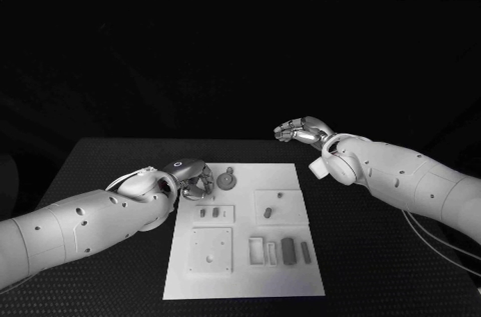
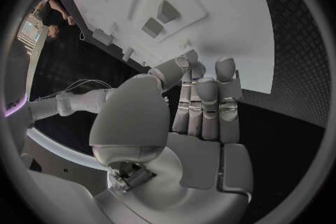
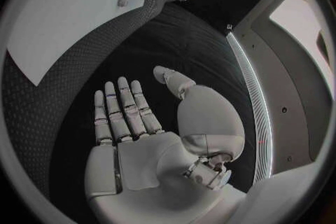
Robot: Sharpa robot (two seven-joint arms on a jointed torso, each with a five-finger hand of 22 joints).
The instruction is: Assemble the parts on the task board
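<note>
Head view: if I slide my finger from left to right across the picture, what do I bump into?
Left arm → left hand → gear → right hand → right arm.

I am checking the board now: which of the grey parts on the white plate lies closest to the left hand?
The round gear-like part near the task board's far edge, beside the left hand. The other parts are small straight pieces lying nearer the robot.

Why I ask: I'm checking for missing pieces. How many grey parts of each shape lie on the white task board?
Round gear-like part: 1
Small short pieces: 4
Long bars: 2
Total: 7 that can be told apart
</note>
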